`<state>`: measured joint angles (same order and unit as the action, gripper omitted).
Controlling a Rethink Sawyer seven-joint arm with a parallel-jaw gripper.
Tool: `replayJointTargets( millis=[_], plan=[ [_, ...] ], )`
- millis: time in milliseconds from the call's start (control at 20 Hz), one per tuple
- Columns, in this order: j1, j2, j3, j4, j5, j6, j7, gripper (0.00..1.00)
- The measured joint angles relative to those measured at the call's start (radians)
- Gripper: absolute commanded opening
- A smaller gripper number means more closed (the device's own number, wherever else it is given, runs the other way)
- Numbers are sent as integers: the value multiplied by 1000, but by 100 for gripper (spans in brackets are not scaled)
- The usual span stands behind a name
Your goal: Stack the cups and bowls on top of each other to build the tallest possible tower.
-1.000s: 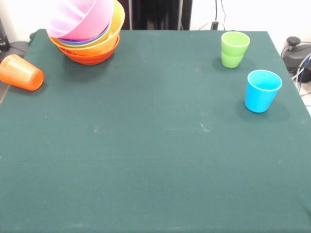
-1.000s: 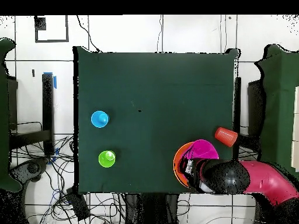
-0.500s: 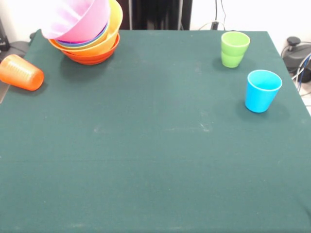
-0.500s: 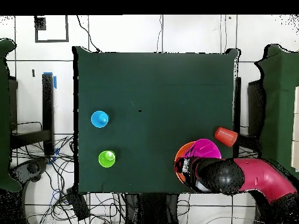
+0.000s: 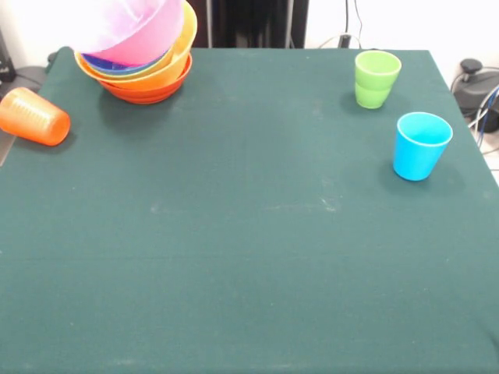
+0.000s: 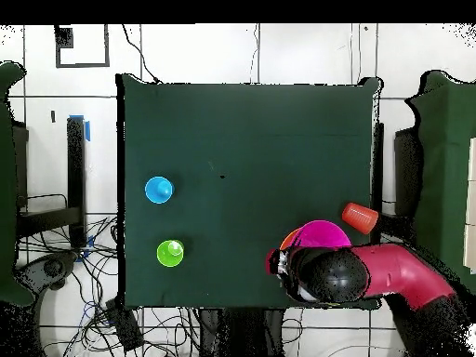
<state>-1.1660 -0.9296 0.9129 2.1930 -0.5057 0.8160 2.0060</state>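
Overhead view: arm point(image 6: 390, 279) covers the tower point(image 5: 140, 58); whether its gripper point(image 6: 290, 263) grips is unclear.

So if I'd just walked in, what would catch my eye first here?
Probably the pile of nested bowls at a far corner of the green table in the front view, its pink bowl tipped on top. From overhead, the red and black arm covers much of that pile. The orange cup lies on its side nearby; the green cup and blue cup stand upright across the table.

Dark green table cloth point(image 5: 257, 234), tangled cables point(image 6: 112, 316) on the white tiled floor point(image 6: 307, 51)
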Motion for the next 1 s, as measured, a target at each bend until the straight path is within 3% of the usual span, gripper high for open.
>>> replayJointTargets(
  millis=[150, 250, 500, 700, 1000],
  plan=[
    [71, -1, -20, 0, -33, 0, 0, 100],
    [165, -3, -51, 0, -72, 0, 1, 100],
    [305, -5, -99, -3, -112, 0, 1, 100],
    [370, -7, -130, -3, -115, -1, 1, 100],
    [378, -7, -174, -4, -115, -11, 1, 100]
  ],
)
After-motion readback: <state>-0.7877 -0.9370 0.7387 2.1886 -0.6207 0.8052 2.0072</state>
